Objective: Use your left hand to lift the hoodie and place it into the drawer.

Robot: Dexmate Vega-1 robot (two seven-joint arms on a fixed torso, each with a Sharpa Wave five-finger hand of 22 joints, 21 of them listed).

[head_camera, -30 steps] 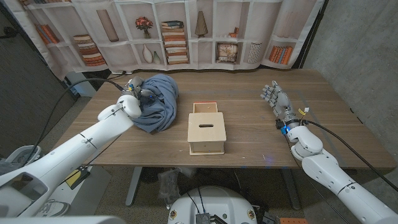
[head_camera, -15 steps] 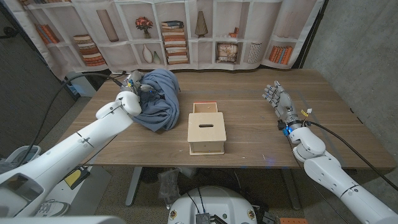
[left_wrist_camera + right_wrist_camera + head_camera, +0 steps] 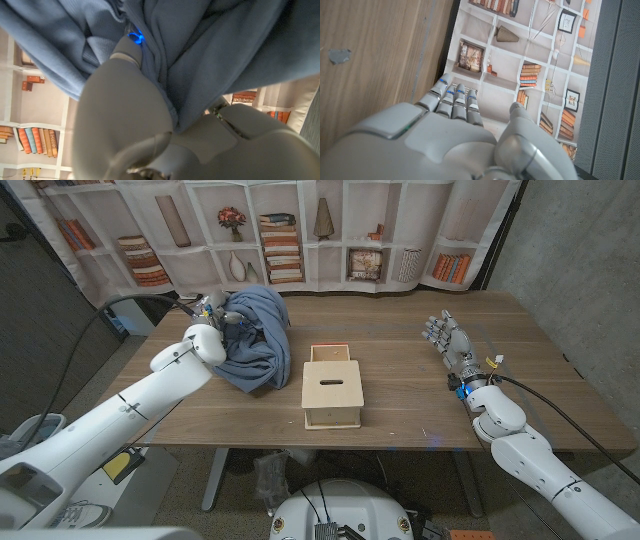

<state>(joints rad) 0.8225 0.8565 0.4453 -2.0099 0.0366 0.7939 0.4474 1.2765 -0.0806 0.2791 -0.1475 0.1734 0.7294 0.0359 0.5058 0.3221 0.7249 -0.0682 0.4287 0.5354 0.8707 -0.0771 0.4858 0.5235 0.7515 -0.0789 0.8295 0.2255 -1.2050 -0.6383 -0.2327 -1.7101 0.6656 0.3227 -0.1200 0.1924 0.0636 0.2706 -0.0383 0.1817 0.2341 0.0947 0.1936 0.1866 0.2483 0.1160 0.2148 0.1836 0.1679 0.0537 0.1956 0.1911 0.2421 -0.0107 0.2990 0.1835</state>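
A blue hoodie [image 3: 255,340] hangs bunched at the table's far left, lifted by my left hand [image 3: 213,320], which grips its upper folds. In the left wrist view the blue hoodie [image 3: 220,50] drapes over and around the left hand [image 3: 130,110], its fingers buried in the cloth. A small wooden drawer box [image 3: 332,390] stands at the table's middle, its drawer pulled out toward the far side and open on top. My right hand [image 3: 448,340] stands upright at the right, fingers apart, holding nothing; the right hand [image 3: 450,135] appears the same in its wrist view.
The wooden table [image 3: 420,405] reaches back to a printed bookshelf backdrop [image 3: 300,230]. Bare wood lies between the drawer box and my right hand. A black cable [image 3: 130,305] runs along my left arm.
My left hand has risen, carrying the hoodie higher off the table. The right hand has stayed in place.
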